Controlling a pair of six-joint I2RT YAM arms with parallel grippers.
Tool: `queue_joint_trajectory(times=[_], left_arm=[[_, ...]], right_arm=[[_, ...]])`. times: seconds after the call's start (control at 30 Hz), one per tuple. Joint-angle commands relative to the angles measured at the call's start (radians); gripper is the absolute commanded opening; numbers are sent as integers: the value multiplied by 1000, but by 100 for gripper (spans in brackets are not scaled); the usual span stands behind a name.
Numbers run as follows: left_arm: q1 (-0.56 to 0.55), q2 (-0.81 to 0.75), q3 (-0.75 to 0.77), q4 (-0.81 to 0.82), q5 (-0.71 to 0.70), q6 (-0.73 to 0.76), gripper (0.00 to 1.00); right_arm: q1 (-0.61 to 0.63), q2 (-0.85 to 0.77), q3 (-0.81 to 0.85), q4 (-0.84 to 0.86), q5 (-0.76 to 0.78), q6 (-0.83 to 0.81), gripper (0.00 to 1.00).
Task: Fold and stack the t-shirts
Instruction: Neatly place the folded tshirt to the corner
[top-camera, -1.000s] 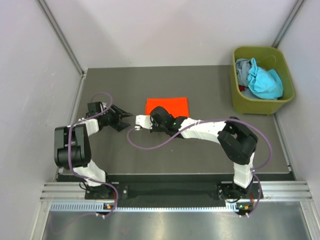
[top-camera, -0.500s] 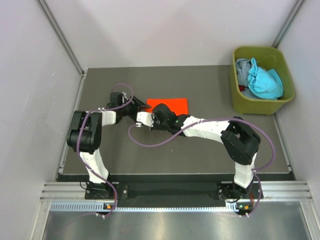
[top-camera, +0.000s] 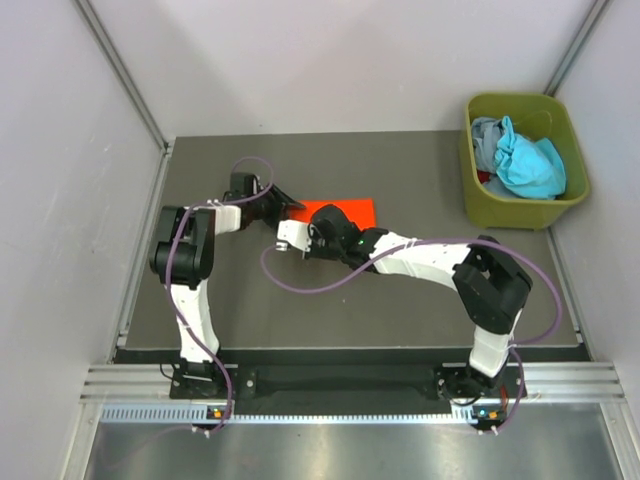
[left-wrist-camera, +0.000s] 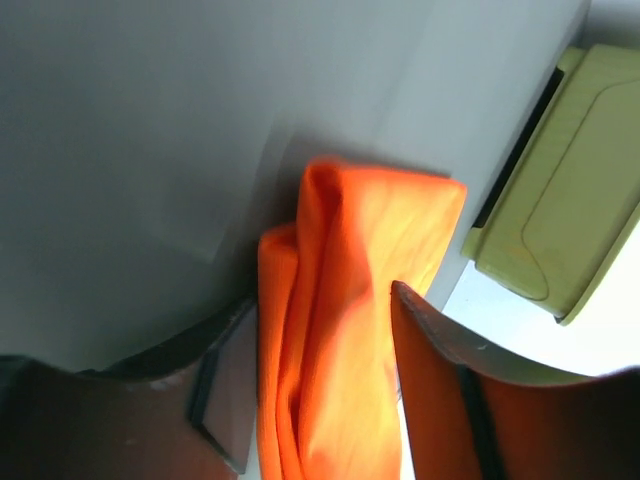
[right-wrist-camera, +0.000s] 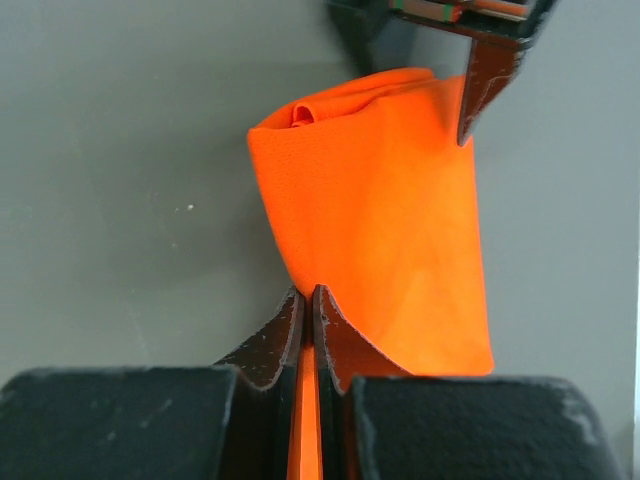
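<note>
**Right gripper** (right-wrist-camera: 308, 292), pressed fully together, pinches a thin edge of the orange t-shirt (right-wrist-camera: 380, 230). We see a sliver of cloth between its fingers, and the fabric rises from them in a flap that curls over at its far end. **Left gripper** (left-wrist-camera: 320, 305), partly open, straddles the thick folded edge of the same shirt, with one finger on each side of the layers. We judge that it has not yet clamped them. From above, both grippers meet at the left end of the orange t-shirt, which lies as a flat rectangle near the middle of the table (top-camera: 400, 300), towards its far side. The olive-green bin (top-camera: 512, 97) stands well apart at the far right corner. It holds the other t-shirts (top-camera: 525, 160), teal-blue and pale grey-blue, crumpled together.

We take the step in hand to be a fold of the orange shirt's left end across its body. To do it well, we would close the left fingers on all the layers at once, deep enough that none slips out, before either arm lifts. We would then carry both corners at one height and one pace, with the edge between them taut, so that the flap lands square on the rectangle. A release made low, on the cloth, should keep the curl from springing open.
</note>
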Motion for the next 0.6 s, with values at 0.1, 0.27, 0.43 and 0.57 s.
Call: queue_joint_trajectory(times=[0.1,0.27,0.43,0.57], left_arm=[[-2,89,64,-39,-26,56,44],[1,93,70,-38,-60,70,0],[16,37,17,-62,-193,66,0],[53,-92,-112,-88,-365,10,0]], right_arm=[[-6,-59,-19,39,-33,27,0],[-6,-59,-14,41,-32,51,5],[-6,-86,20,-9,28,172,38],[-8,-100,69,-184,97,309,55]])
